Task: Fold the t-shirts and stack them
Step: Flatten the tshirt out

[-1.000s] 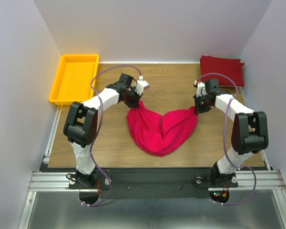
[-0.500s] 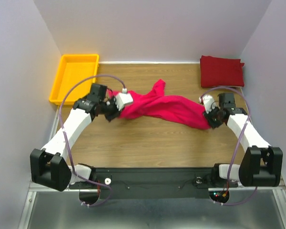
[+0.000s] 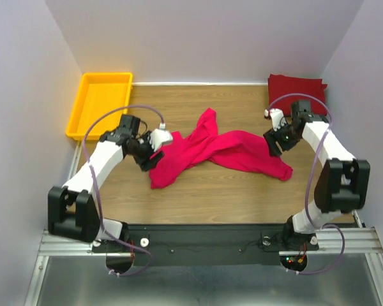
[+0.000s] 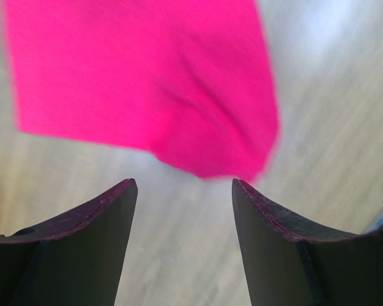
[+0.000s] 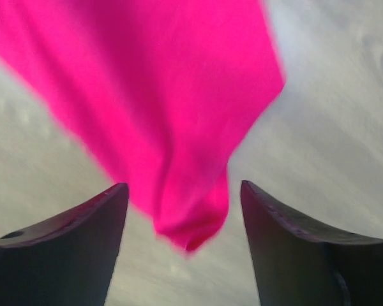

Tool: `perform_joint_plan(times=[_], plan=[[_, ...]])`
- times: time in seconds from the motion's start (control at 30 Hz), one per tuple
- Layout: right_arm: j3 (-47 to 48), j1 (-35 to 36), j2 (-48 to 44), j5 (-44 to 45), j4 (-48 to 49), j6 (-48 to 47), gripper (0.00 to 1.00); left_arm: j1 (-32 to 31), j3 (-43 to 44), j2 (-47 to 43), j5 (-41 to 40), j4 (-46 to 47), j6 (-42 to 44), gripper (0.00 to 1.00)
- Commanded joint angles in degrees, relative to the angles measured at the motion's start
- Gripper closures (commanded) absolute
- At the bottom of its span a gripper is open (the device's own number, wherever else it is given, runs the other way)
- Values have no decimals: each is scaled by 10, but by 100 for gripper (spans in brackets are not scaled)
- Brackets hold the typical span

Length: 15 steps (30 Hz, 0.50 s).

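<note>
The magenta t-shirt lies crumpled in a long twisted band across the middle of the table, one end poking toward the back. My left gripper is at its left end, open; in the left wrist view its jaws stand wide with the pink cloth just beyond the tips. My right gripper is at the shirt's right end, also open; a loose fold of the cloth lies on the table below its spread jaws without being pinched. The crimson t-shirt lies folded at the back right corner.
A yellow tray sits at the back left, beside the table edge. Pale grey walls close in on the left, right and back. Both arms' cables loop above the wood.
Both grippers have gone from shut on the magenta shirt to open, and the shirt has dropped flat. The left gripper moved out to the left and toward the near side; the right shifted slightly.
</note>
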Motion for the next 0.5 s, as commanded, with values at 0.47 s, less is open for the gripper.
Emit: perform_joint_plan(times=[0.47], plan=[[104, -48, 182, 41, 89, 151, 32, 1, 405, 399, 129, 181, -315, 35]])
